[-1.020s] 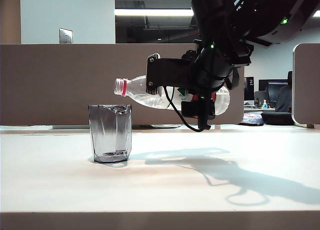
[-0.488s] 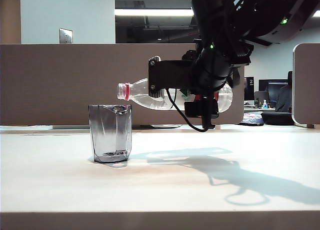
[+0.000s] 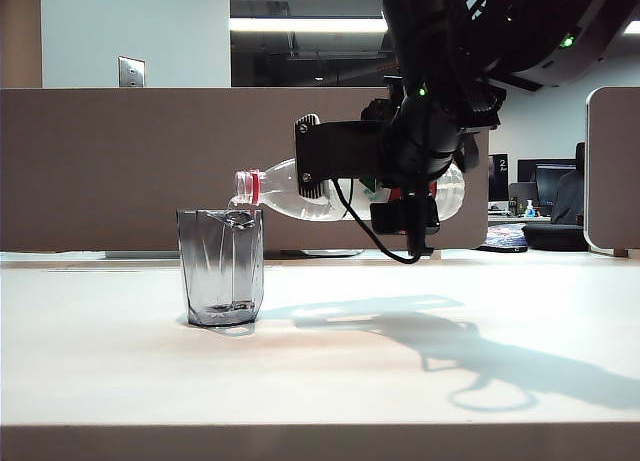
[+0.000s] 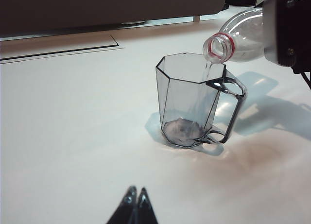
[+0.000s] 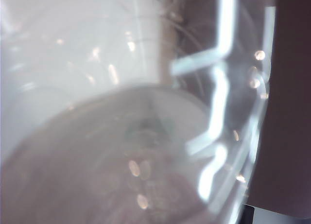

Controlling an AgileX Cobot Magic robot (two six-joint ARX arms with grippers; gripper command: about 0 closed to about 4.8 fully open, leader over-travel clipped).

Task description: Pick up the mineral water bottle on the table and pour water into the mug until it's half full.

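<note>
The right gripper (image 3: 400, 186) is clamped around a clear water bottle (image 3: 290, 189), holding it almost level above the white table (image 3: 320, 361), mouth pointing left. The open mouth sits just over the rim of a smoky glass mug (image 3: 220, 266), and a thin stream of water (image 4: 206, 74) falls inside. The left gripper (image 4: 134, 200) hovers nearer, fingertips pressed together, empty.

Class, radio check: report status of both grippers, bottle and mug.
Right gripper shut on the mineral water bottle, tipped over mug. Water trickling in. Left gripper shut, clear. Nothing obstructing.
</note>
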